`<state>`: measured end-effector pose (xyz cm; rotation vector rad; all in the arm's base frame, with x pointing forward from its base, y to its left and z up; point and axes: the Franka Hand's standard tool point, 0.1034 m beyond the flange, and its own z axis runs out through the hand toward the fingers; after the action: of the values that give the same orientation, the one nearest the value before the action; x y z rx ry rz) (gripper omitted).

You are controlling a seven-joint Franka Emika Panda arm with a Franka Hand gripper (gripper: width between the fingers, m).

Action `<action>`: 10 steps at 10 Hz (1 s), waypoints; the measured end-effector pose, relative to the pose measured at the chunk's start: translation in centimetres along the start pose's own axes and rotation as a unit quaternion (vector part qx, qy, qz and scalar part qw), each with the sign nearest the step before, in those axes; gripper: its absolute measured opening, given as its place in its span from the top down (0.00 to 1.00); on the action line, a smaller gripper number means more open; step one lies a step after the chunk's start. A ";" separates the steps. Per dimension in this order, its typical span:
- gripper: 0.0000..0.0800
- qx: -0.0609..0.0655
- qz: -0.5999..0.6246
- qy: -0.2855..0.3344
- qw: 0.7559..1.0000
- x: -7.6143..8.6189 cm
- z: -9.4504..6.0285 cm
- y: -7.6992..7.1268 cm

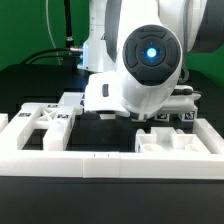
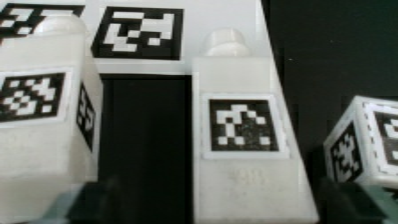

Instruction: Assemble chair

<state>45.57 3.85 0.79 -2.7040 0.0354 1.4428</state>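
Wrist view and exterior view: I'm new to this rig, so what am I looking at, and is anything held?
The big white machine is a robot arm over a black table. The exterior view comes from a camera off the arm; the wrist view looks out from the arm's wrist. White chair pieces with black-and-white square tags lie inside a white border rail. The wrist view shows a tagged bar between two other tagged pieces. The gripper is mostly hidden, but it holds nothing yet.
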 end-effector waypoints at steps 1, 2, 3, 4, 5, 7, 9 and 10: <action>0.53 0.000 0.000 0.000 1.000 0.0 0.0 0.0; 0.65 0.000 0.000 0.000 1.000 0.0 0.0 0.1; 0.65 0.000 0.000 0.000 1.000 0.0 0.0 0.1; 0.64 0.000 0.000 0.000 1.000 0.0 0.0 0.1; 0.64 0.001 -0.002 0.001 1.000 0.0 -0.1 0.2; 0.64 0.003 -0.010 0.007 1.000 -0.3 -1.2 0.2; 0.64 0.007 -0.028 0.009 1.000 -1.7 -3.7 0.2; 0.64 0.008 -0.030 0.015 0.999 -2.4 -5.1 0.2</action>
<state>48.47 3.23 5.59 -2.6899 -0.0325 1.3810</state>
